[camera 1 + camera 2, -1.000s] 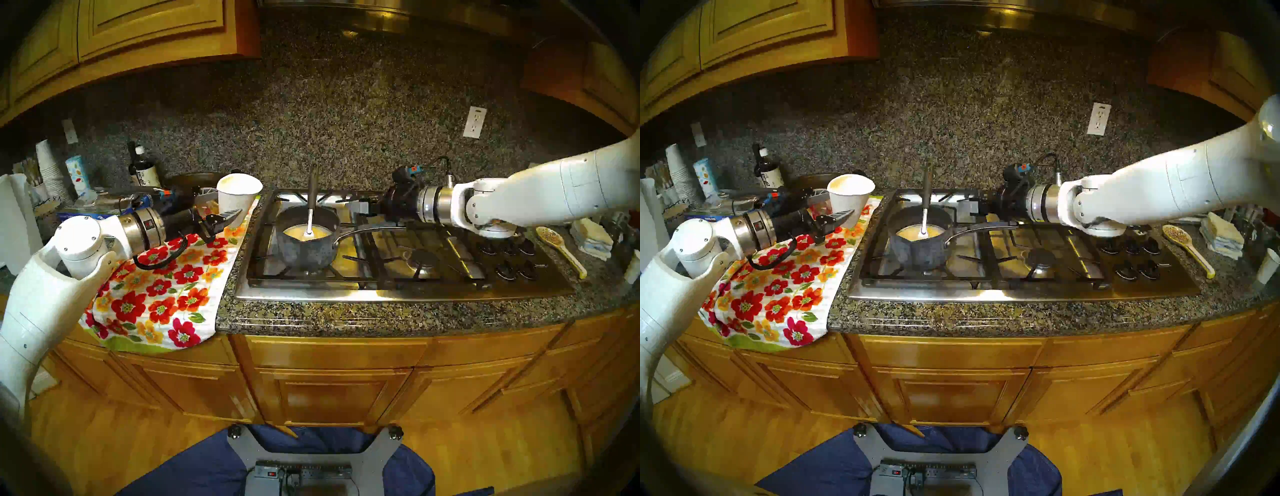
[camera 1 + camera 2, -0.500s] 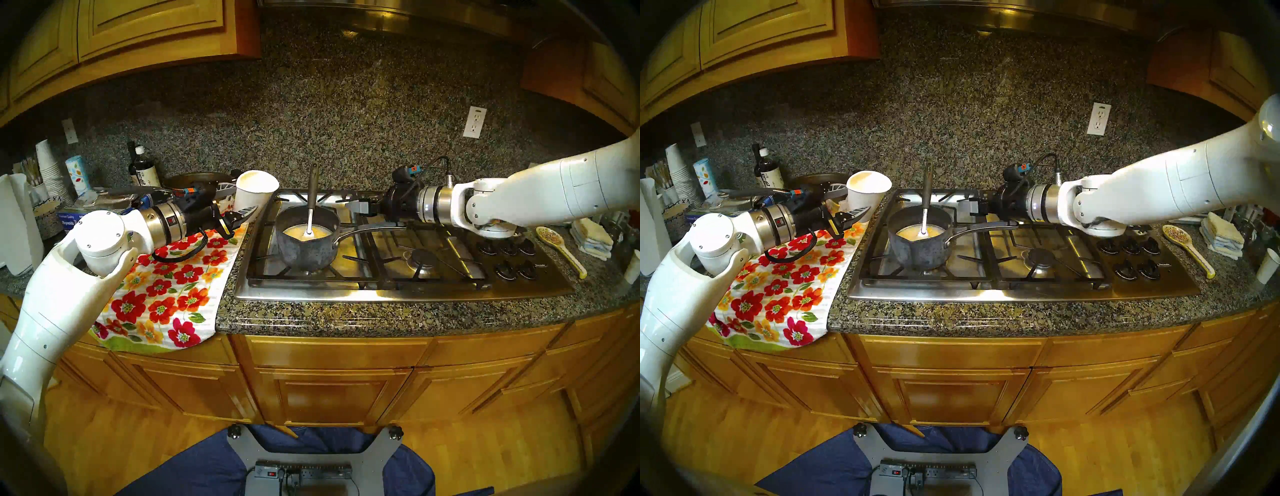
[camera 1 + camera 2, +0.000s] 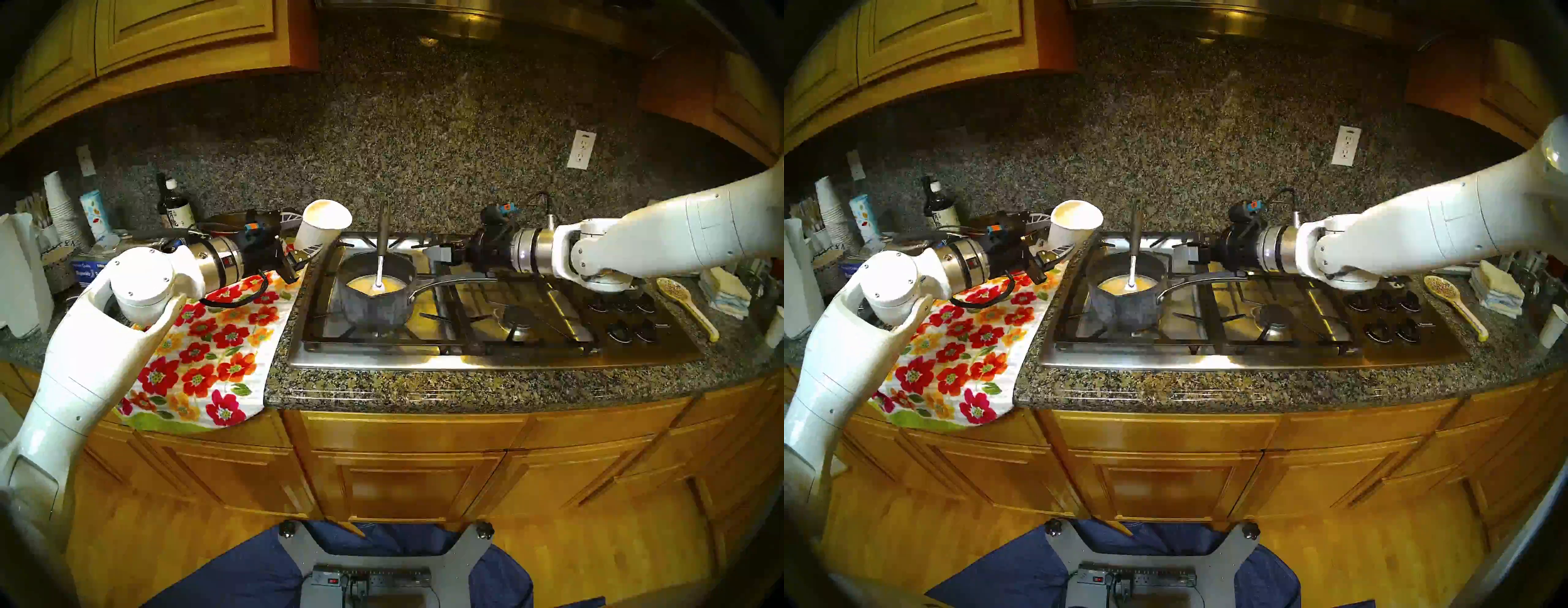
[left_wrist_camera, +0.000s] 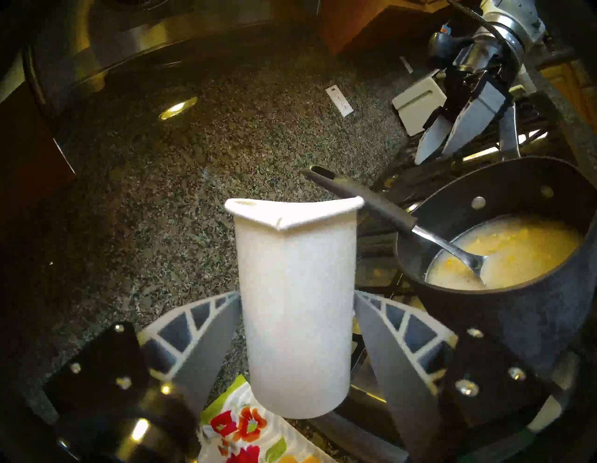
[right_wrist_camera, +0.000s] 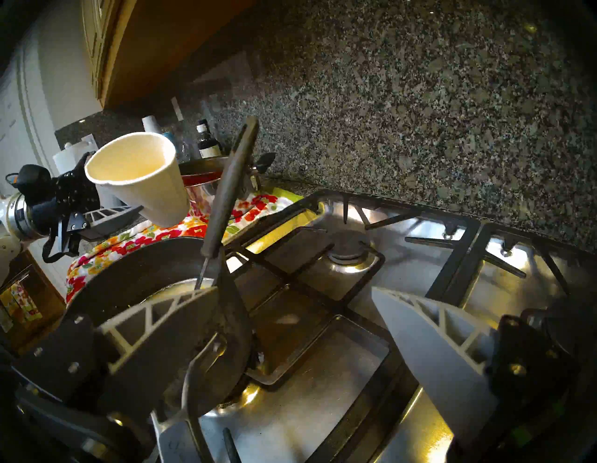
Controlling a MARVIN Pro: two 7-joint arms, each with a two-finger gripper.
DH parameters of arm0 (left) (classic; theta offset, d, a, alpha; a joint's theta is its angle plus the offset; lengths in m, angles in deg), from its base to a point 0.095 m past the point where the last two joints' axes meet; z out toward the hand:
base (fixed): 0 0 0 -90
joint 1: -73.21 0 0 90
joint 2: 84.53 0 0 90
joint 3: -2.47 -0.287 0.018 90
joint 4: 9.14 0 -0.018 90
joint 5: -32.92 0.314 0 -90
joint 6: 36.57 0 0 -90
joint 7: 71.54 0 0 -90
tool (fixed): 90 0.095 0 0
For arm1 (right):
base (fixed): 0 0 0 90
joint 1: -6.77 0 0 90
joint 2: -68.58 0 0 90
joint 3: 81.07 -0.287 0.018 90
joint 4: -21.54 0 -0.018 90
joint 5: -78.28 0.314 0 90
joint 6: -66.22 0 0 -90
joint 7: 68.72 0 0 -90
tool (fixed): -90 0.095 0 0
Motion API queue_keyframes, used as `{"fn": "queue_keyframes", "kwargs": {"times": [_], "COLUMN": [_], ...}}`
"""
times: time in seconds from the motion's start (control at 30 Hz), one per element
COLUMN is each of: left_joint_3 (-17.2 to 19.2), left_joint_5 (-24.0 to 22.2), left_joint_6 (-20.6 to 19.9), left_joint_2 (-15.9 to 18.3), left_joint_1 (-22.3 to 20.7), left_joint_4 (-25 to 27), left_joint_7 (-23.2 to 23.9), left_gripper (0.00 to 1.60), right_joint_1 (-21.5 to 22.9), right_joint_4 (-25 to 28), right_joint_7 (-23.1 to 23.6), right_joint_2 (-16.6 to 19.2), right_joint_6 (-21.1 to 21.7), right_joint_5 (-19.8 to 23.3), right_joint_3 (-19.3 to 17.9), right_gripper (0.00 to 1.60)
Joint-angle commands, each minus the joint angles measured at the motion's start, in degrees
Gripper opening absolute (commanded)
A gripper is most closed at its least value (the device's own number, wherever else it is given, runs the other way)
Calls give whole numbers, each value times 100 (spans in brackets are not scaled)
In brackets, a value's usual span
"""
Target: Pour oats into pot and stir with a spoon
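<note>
The dark grey mottled pot (image 3: 373,308) stands on the front left burner, holding yellowish liquid. The spoon (image 3: 383,237) stands in it, bowl in the liquid (image 4: 465,258), dark handle leaning on the far rim. My left gripper (image 3: 307,235) is shut on a white paper cup (image 3: 322,225) just left of the pot, above the stove's left edge, tilted slightly toward the pot. The wrist view shows both fingers (image 4: 206,342) pressed on the cup (image 4: 295,307). The oats are hidden; the cup's inside (image 5: 132,165) looks pale cream. My right gripper (image 3: 437,254) hangs open behind the pot's silver handle (image 3: 458,280).
A flowered towel (image 3: 212,348) covers the counter left of the steel stove (image 3: 488,358). Behind it stand a dark bottle (image 3: 174,208), stacked cups (image 3: 59,204) and a steel pot with a red pan (image 5: 200,181). A yellow spoon-shaped dish (image 3: 683,301) and folded cloths (image 3: 721,293) lie at the right.
My left gripper has carried the cup up and to the right, from over the towel to the stove's left edge beside the pot, tipping it slightly. The right arm has not moved.
</note>
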Motion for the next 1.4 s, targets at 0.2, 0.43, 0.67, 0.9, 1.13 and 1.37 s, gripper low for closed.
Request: {"fn": "queue_keyframes", "kwargs": {"times": [0.2,0.43,0.67,0.9,1.13,1.37], "left_joint_3": [-267,-263,-283,-342,-344,-376], "left_joint_5": [522,756,1103,1577,1832,2217], "left_joint_6": [207,389,665,986,1136,1349], "left_joint_2": [-331,-288,-233,-178,-180,-135], "left_joint_1": [-907,-818,-750,-724,-694,-689], "left_joint_4": [-74,-11,48,95,151,227], "left_joint_7": [255,318,275,133,34,-106], "left_gripper": [102,102,102,100,99,96], "right_joint_1": [201,206,208,208,209,208], "right_joint_4": [-56,-52,-51,-51,-49,-49], "right_joint_7": [13,13,13,13,11,11], "right_joint_2": [1,1,1,0,2,2], "right_joint_6": [-69,-75,-77,-78,-79,-79], "right_joint_5": [-17,-20,-20,-19,-24,-24], "right_joint_3": [-85,-82,-81,-80,-81,-81], "right_gripper": [160,160,160,160,160,160]}}
